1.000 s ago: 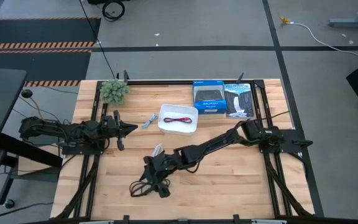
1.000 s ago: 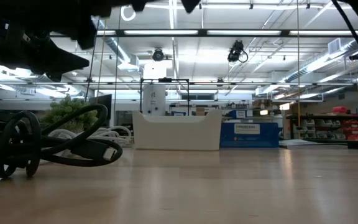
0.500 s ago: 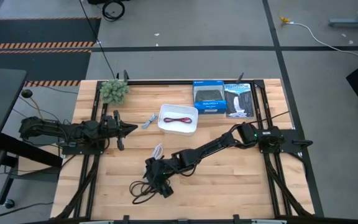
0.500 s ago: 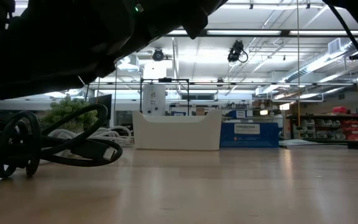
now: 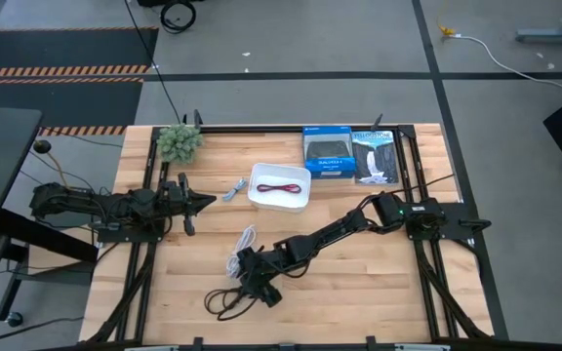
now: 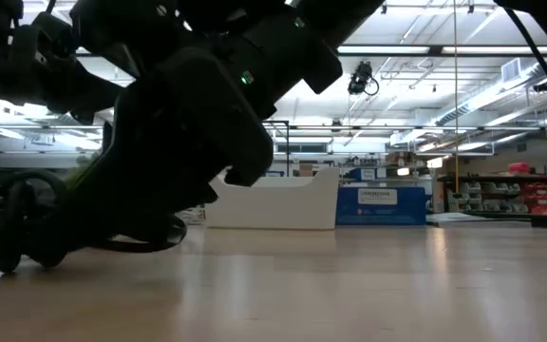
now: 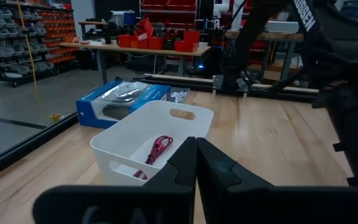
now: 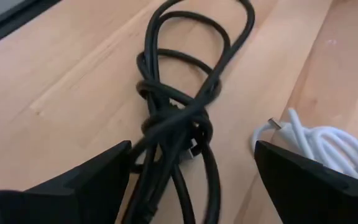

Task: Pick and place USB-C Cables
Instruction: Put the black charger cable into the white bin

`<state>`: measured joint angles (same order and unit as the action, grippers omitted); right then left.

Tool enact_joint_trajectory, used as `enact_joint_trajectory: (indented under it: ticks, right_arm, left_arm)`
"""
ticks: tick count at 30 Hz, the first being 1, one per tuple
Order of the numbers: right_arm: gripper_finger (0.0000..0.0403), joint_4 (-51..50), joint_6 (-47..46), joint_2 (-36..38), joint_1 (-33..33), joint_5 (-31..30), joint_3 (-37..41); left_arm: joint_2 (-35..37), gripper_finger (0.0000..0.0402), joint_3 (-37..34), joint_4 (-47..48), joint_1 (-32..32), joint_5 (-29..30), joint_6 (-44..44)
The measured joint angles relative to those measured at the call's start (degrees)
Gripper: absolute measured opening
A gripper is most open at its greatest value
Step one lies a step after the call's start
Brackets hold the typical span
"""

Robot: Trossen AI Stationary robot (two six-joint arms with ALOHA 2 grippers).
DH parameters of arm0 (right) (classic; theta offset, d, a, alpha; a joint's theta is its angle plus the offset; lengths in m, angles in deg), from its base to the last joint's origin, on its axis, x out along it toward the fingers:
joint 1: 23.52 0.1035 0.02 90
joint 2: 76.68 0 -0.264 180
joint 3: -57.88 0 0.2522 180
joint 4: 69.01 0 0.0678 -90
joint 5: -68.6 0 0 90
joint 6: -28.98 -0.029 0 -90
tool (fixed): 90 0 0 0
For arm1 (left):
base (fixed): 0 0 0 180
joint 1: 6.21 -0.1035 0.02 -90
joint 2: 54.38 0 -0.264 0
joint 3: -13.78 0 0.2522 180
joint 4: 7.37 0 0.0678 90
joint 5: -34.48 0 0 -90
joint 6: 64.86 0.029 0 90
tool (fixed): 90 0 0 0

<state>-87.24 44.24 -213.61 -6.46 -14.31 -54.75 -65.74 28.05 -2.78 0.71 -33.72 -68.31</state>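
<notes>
Right pincer [image 5: 259,286] spread low over black USB-C cable [image 8: 179,115] on wooden surface [image 5: 359,283].
Cable's near end runs under the pincer, cut off; white cable [image 8: 319,146] just beside the pincer, partly out of frame. Low view: arm blocks most of the black coil. Left pincer [image 7: 196,163] pressed together, empty; dark red cable [image 7: 156,151] in white tray [image 7: 126,134] ahead of it. Box labels unreadable.

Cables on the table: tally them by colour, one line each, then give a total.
Black cable: 1
White cable: 1
Dark red cable: 1, lying in the white tray
Grey cable: 1
Total: 4
</notes>
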Motion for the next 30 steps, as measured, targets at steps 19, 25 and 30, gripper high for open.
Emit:
enact_joint_trajectory:
  ticks: [19, 25, 30]
  right_arm:
    - [0.0130, -0.4, -0.1, 0.0, 0.0, 0.7, 0.0]
    - [0.0087, -1.5, -1.8, 0.3, 0.0, 0.7, 0.0]
    - [0.0069, -5.8, -1.6, 2.4, 0.0, 0.5, 0.0]
  left_arm:
    - [0.0, 0.0014, 0.0, 0.0, 0.0, 0.0, 0.0]
    - [0.0, 0.0013, 0.0, 0.0, 0.0, 0.0, 0.0]
    - [0.0, 0.0013, 0.0, 0.0, 0.0, 0.0, 0.0]
